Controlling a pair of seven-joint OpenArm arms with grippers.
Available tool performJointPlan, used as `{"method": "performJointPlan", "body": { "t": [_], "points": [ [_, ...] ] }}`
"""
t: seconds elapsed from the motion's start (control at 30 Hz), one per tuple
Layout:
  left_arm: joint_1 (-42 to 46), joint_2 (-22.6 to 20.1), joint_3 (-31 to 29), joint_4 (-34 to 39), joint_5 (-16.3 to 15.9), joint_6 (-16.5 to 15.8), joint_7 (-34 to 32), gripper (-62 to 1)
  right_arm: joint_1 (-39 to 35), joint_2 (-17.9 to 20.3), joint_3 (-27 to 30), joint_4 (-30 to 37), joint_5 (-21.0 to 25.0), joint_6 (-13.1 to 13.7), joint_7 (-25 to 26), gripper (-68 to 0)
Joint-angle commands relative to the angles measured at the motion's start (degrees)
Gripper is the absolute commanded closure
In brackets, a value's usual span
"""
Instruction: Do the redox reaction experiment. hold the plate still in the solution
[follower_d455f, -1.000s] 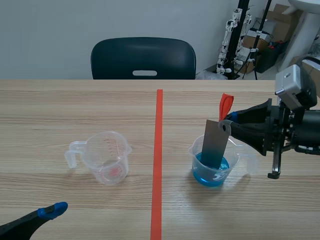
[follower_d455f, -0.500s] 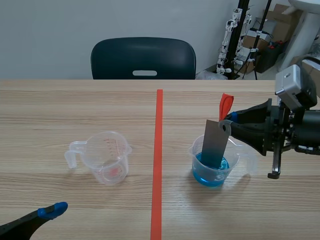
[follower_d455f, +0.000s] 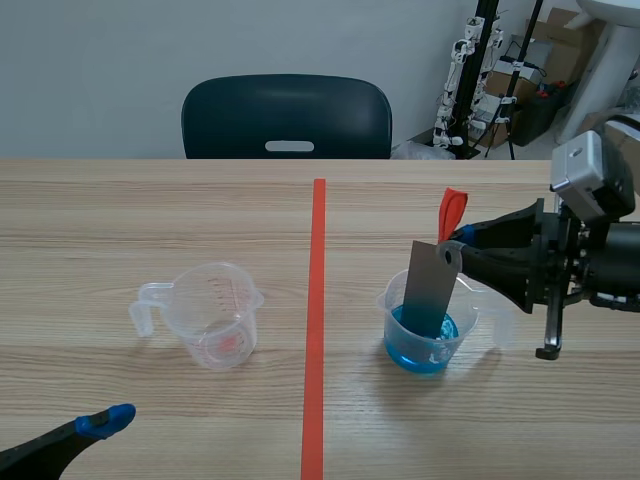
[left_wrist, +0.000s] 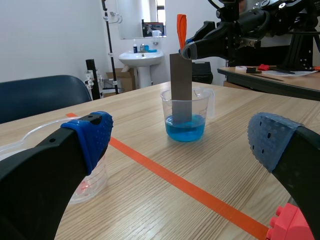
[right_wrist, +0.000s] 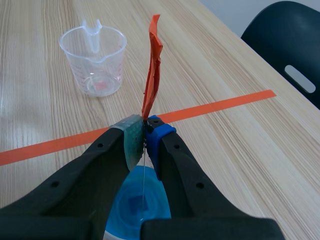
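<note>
Now the right fingers (right_wrist: 134, 139) pinch the top of the grey plate (follower_d455f: 430, 290), its lower end dipped in the blue solution (follower_d455f: 420, 345) right of centre. Best hold that wrist motionless; the left fingers (left_wrist: 90, 135) gape, lower left.

My scene camera faces the far edge of the table (follower_d455f: 120, 200); the left wrist one sits low, the right one close above; all share the cup of blue liquid (follower_d455f: 425, 340).
</note>
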Motion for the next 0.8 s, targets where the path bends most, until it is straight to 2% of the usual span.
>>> {"method": "performJointPlan", "body": {
  "t": [0.0, 0.5, 0.6, 0.77],
  "points": [
    [-0.2, -0.1, 0.1, 0.4, -0.4, 0.1, -2.6, -57.2, 0.4, 0.9, 0.5, 0.7, -0.1, 0.0, 1.3, -0.6],
    [-0.2, -0.1, 0.1, 0.4, -0.4, 0.1, -2.6, -57.2, 0.1, 0.9, 0.5, 0.7, -0.2, -0.1, 1.7, -0.6],
    [-0.2, -0.1, 0.1, 0.4, -0.4, 0.1, -2.6, -57.2, 0.1, 0.9, 0.5, 0.7, -0.6, -1.1, 2.5, -0.6],
    [-0.2, -0.1, 0.1, 0.4, -0.4, 0.1, -2.6, -57.2, -0.6, 0.9, 0.5, 0.7, -0.7, -1.4, 3.1, -0.6]
  ]
}}
